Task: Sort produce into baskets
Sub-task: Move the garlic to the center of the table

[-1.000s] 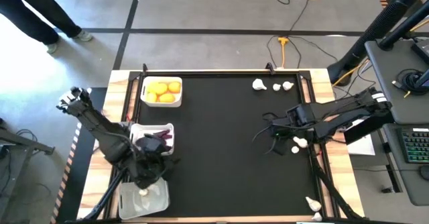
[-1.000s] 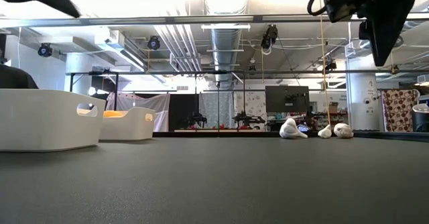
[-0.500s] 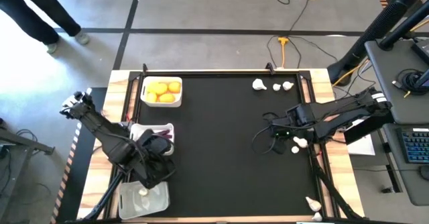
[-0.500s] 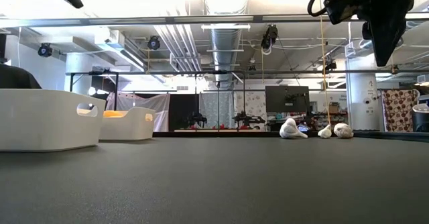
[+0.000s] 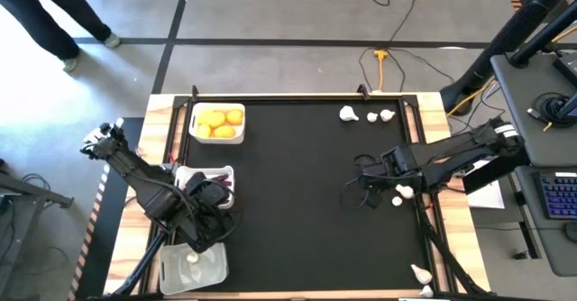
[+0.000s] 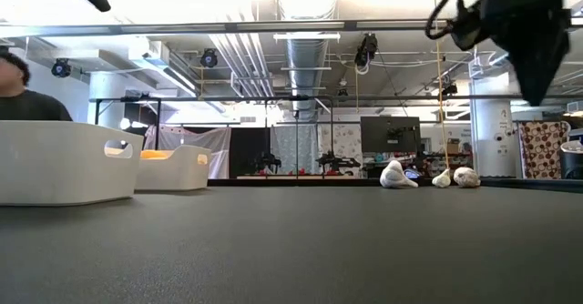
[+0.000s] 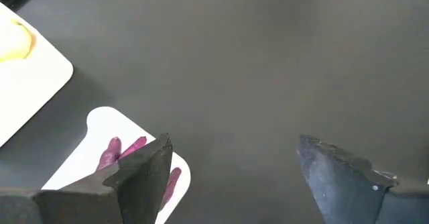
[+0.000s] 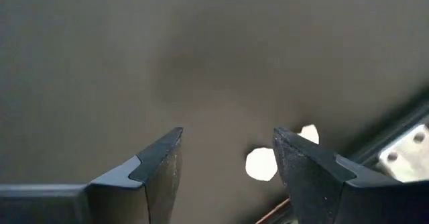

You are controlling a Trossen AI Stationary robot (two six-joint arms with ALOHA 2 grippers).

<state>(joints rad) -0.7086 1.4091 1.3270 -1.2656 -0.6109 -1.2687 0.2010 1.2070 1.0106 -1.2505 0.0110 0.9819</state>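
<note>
Low view shows person [image 6: 27,95] behind white basket [image 6: 68,163].

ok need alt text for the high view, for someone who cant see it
Seen from above, a black table holds three baskets down its left side: yellow fruits in the far one, purple pieces in the middle, a garlic bulb in the clear near one. The left gripper hangs open beside them; the right gripper, open, is near loose bulbs.

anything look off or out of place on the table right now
Nothing is spilled or damaged. The only strays are unsorted garlic bulbs: three at the far right corner, two beside the right end effector, and two at the table's near right edge, close to the rim.
</note>
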